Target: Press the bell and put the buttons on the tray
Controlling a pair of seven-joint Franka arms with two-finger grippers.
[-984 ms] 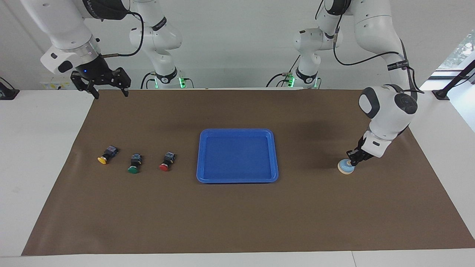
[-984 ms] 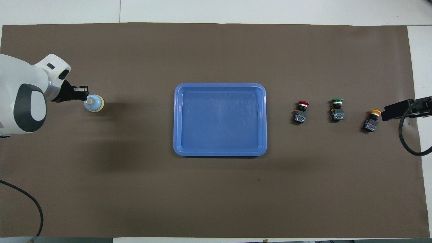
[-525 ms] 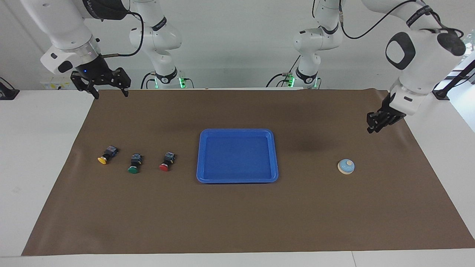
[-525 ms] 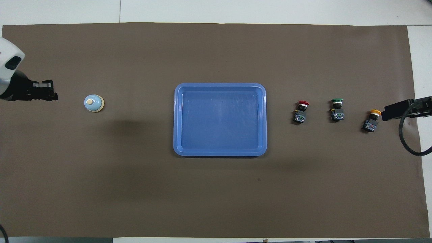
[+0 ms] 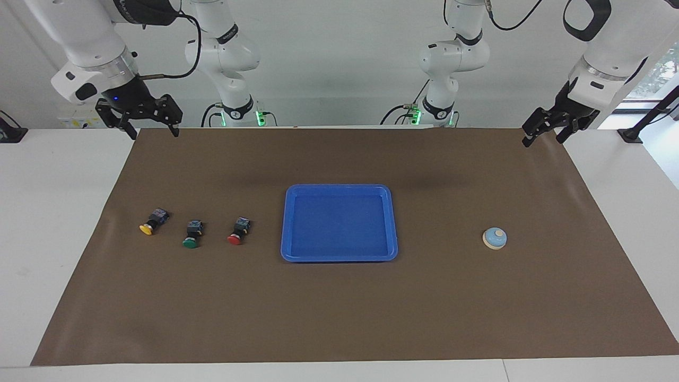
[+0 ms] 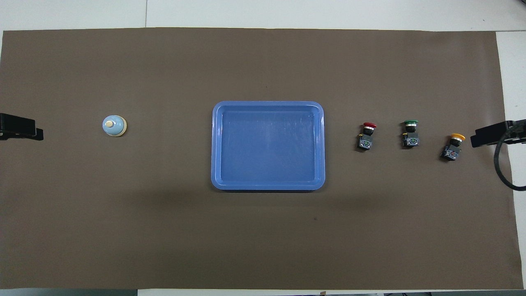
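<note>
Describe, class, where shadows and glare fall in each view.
Facing view: soft dark shadows lie on the brown mat nearer the robots than the tray; a small shadow hugs the bell.
Overhead view: faint sheen streaks the tray floor; a broad dim shadow lies nearer the robots than the tray.

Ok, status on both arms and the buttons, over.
Left pincer open, raised over the mat edge at its own end. Right pincer open, waiting. Bell untouched now. Three buttons on the mat beside the tray, none inside. Path clear.
</note>
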